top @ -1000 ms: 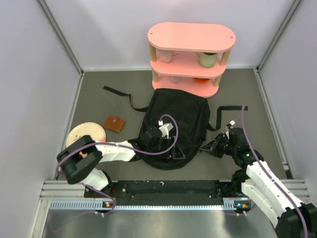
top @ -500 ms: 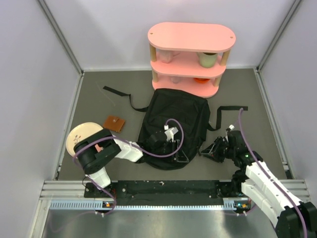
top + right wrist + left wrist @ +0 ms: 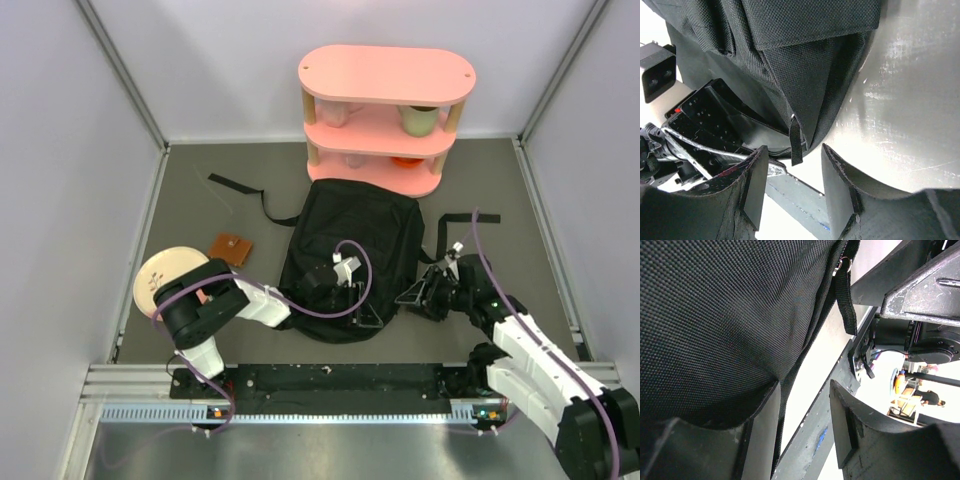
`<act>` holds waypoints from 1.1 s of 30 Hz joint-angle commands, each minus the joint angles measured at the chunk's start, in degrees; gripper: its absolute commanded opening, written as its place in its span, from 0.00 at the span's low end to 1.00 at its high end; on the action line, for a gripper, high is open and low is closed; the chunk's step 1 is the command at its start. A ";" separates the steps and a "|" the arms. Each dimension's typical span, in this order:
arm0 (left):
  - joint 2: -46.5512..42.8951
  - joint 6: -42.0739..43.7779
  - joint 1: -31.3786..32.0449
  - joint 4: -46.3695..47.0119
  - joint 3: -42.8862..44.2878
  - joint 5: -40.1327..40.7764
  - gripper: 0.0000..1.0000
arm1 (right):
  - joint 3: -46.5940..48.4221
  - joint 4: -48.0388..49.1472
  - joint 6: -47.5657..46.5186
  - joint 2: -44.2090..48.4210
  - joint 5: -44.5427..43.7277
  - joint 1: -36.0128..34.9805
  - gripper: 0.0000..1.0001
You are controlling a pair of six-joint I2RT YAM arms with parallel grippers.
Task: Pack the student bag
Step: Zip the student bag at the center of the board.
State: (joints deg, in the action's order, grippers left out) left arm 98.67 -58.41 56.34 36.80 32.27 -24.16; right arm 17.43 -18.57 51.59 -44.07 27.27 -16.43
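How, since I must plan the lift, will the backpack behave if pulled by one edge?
Probably floppy: the backpack lies slumped and creased. Its loose straps would likely trail and snag. Rolling or tipping seems unlikely, since it lies flat.

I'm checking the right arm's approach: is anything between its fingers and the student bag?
Nothing visible. The right gripper is open and faces the student bag directly; its pull tab hangs just ahead of the fingers.
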 commanded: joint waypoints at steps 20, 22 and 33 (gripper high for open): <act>1.70 0.49 1.32 0.12 -0.10 0.26 0.47 | 6.30 3.63 5.01 -12.17 -11.71 -8.54 0.33; 1.70 0.23 1.32 0.29 -0.19 0.17 0.47 | 6.56 3.71 5.18 -12.35 -11.19 -8.62 0.32; 2.05 -0.21 1.32 1.17 -0.54 0.08 0.46 | 5.33 4.15 4.48 -12.35 -9.52 -8.54 0.00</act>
State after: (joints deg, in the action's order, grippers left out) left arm 99.09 -58.63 56.69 37.41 32.25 -23.57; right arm 21.50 -16.16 56.73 -56.31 17.26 -24.62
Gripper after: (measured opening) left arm 0.465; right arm 0.021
